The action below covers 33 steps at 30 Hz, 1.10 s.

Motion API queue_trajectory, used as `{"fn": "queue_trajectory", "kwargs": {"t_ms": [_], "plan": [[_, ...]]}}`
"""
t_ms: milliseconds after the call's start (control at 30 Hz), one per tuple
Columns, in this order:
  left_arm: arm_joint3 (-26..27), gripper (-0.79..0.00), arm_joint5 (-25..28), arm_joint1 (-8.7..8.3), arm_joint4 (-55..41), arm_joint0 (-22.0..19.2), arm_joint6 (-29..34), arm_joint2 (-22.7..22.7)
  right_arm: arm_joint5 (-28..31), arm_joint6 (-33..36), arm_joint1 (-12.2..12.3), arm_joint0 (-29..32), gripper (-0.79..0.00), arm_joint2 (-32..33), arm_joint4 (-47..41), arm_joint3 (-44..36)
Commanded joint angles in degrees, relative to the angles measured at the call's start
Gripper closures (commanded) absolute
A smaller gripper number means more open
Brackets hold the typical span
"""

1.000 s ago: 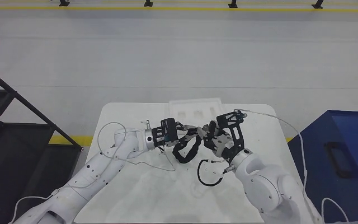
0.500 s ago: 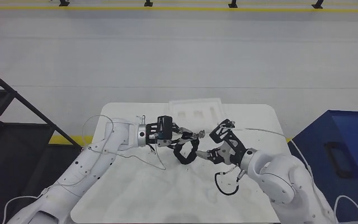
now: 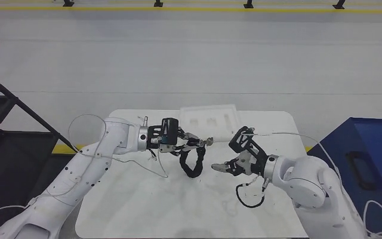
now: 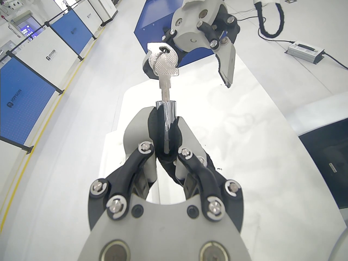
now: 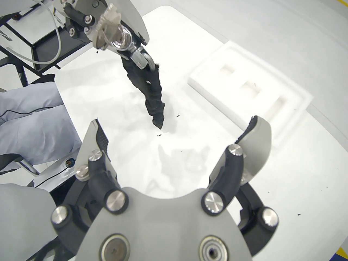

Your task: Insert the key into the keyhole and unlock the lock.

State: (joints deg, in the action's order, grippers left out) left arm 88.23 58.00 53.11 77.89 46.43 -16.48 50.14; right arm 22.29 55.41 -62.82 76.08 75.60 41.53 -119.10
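Observation:
My left gripper (image 3: 186, 141) (image 4: 163, 126) is shut on the lock's black-sleeved body just behind its chrome cylinder (image 4: 166, 114), holding it above the table (image 3: 149, 203). The silver key (image 4: 164, 65) (image 3: 206, 142) sticks out of the cylinder's keyhole, with a ring through its head. The lock's black cable (image 3: 192, 162) (image 5: 151, 93) hangs in the air above the tabletop. My right gripper (image 3: 228, 168) (image 5: 176, 129) is open with nothing between its fingers, a short way to the right of the key and facing it. In the left wrist view, the right gripper (image 4: 187, 74) stands just beyond the key.
A white foam tray (image 3: 209, 115) (image 5: 252, 88) with rectangular recesses lies at the table's far edge. A blue bin (image 3: 352, 161) stands off the table to the right, a black rack (image 3: 24, 149) to the left.
My right gripper was at the key a second ago; it has let go and drawn back to the right. My left arm has pulled the lock and key slightly left.

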Motion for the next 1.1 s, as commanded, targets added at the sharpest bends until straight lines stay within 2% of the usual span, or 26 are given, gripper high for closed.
{"fn": "queue_trajectory", "kwargs": {"t_ms": [0,67,200,400,567,700,933,1067], "plan": [[0.7,0.000,0.0,-0.53,-0.6,-0.6,0.9,-0.6,-0.4,-1.5,0.0,0.4,-0.785,0.0,-0.2,0.2],[1.1,0.000,0.0,-1.01,-1.5,-1.3,1.8,-1.7,2.6,-1.9,0.2,0.0,-0.785,-0.6,2.9,-0.2],[0.8,0.000,0.0,-1.74,-2.1,-4.3,5.9,-4.5,13.0,-4.9,0.7,-2.2,-0.785,-0.6,6.7,1.1],[1.0,0.000,0.0,-1.72,-4.4,-8.0,9.7,-9.4,25.5,-5.6,1.6,-6.1,-0.785,-0.1,9.4,3.7],[-0.7,0.000,0.0,-1.34,-7.7,-11.0,11.6,-13.8,32.7,-6.9,2.2,-8.4,-0.785,-0.4,12.8,3.7],[-2.5,0.000,0.0,-0.96,-10.4,-13.3,12.6,-17.6,34.7,-9.7,2.4,-8.3,-0.785,-1.2,16.5,2.5],[-5.0,0.000,0.0,-0.40,-13.8,-17.0,12.6,-22.7,33.4,-15.0,2.6,-6.4,-0.610,-2.8,26.6,-0.1],[-5.7,0.000,0.0,-0.24,-14.4,-18.6,12.2,-25.0,32.9,-16.2,2.9,-5.4,-0.409,-3.5,31.2,-1.6]]}}
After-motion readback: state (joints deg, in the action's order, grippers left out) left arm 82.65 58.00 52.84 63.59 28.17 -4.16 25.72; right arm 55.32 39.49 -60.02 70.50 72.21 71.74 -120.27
